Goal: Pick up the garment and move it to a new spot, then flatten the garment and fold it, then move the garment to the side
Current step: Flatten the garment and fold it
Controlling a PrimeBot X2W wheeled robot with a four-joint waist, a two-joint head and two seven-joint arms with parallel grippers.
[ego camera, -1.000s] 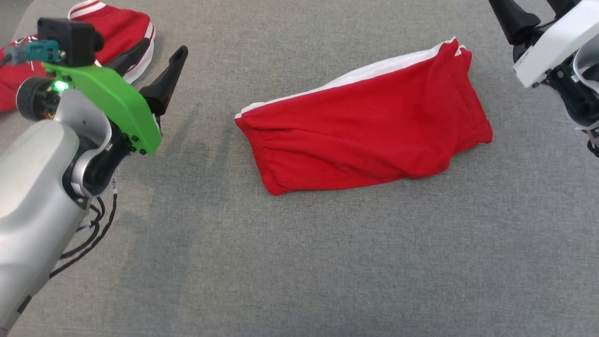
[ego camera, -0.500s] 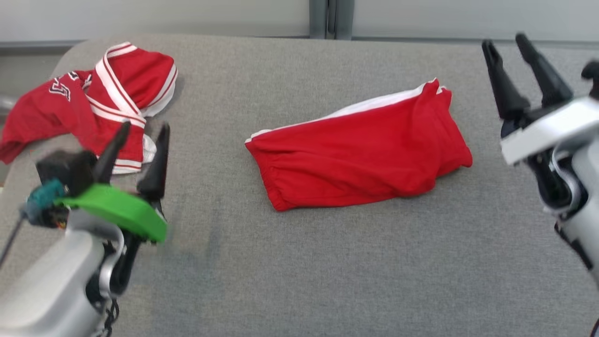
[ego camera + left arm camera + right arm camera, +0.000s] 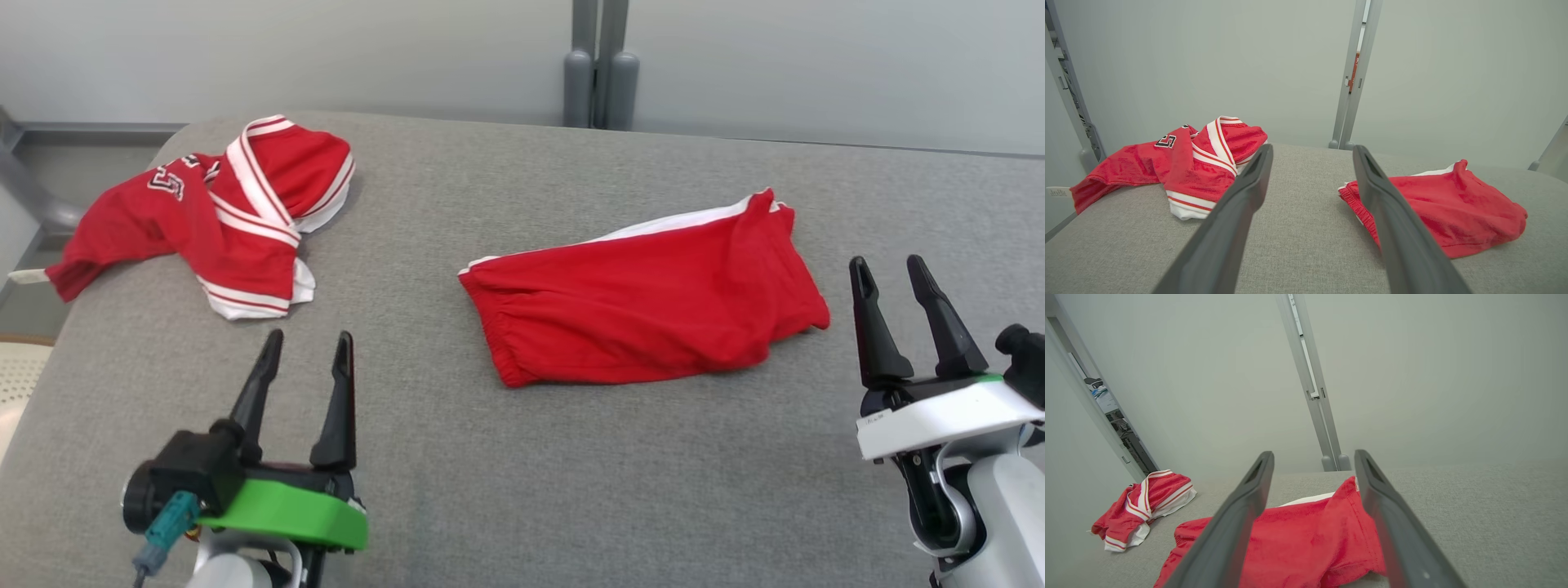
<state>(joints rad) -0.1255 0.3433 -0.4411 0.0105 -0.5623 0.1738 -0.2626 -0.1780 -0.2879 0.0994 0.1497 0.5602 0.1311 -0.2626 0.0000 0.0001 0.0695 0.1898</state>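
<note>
The garment [image 3: 220,220], a red jersey with white red-striped sleeves, is seen crumpled at the far left corner of the grey worktop [image 3: 571,457], one part hanging over the left edge; it is held by nothing. A second, plain red garment [image 3: 645,302] with a white trim is laid near the middle of the worktop, well apart from the jersey. Against a second ago the whole head view has been shifted upward, so that the far edge, the pale wall [image 3: 326,49] and a grey post [image 3: 600,65] are now taken in; this is a move of the camera, and neither piece of cloth has been displaced on the worktop. What has changed is the arms: the left gripper [image 3: 311,339], then raised beside the jersey with its fingers slanted, is now drawn back toward the near edge, fingers upright and spread wide with nothing between them. The right gripper [image 3: 886,265], then high toward the far right, has likewise been brought back to the right side, its fingers parted fully and empty. In the left wrist view the left gripper [image 3: 1312,149] is framed between the jersey [image 3: 1196,171] and the plain red garment [image 3: 1437,208]; in the right wrist view the right gripper [image 3: 1313,454] is pointed over the plain red garment [image 3: 1306,543], the jersey [image 3: 1143,502] lying beyond to the left.
</note>
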